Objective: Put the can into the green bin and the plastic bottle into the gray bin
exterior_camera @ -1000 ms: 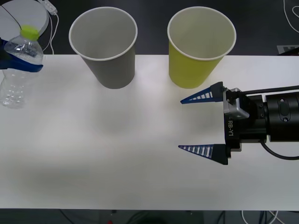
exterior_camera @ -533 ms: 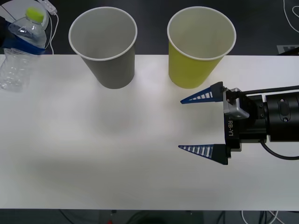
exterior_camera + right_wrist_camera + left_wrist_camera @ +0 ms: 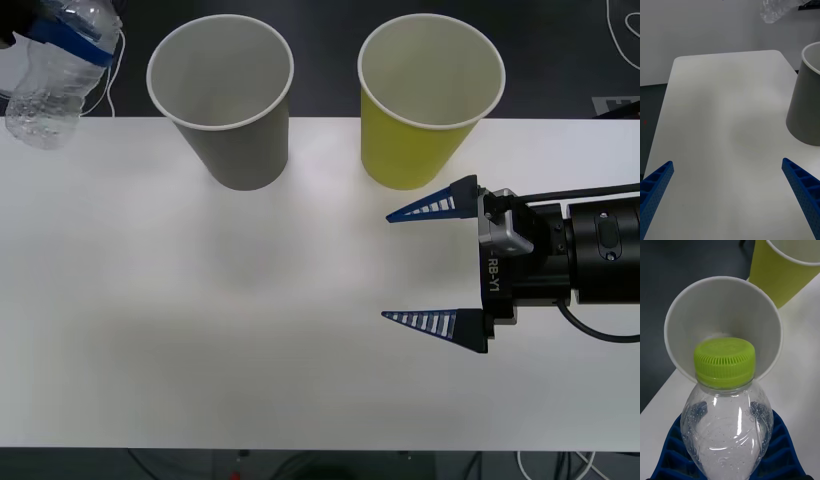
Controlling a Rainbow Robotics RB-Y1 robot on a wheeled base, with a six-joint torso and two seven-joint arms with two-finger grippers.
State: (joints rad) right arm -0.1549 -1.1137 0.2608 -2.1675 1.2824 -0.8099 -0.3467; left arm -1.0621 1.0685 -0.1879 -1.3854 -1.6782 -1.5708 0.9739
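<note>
The clear plastic bottle (image 3: 45, 100) hangs tilted in the air at the table's far left corner, with my left gripper (image 3: 75, 38) shut on its upper body. In the left wrist view its lime-green cap (image 3: 724, 362) points at the mouth of the gray bin (image 3: 722, 315), and the blue fingers (image 3: 673, 453) clamp the bottle (image 3: 728, 427). The gray bin (image 3: 225, 100) stands upright at the back, left of the green bin (image 3: 425, 100). My right gripper (image 3: 430, 265) hovers open in front of the green bin, holding nothing. The can is out of view.
The white table (image 3: 250, 330) stretches bare before the bins. Its far edge runs just behind them, with dark floor and cables beyond. In the right wrist view the gray bin (image 3: 807, 101) stands to one side and the bottle's base (image 3: 775, 9) hangs beyond the table's end.
My left gripper has lifted the bottle off the table and carried it higher and farther back, tilting it. The right arm has stayed still.
</note>
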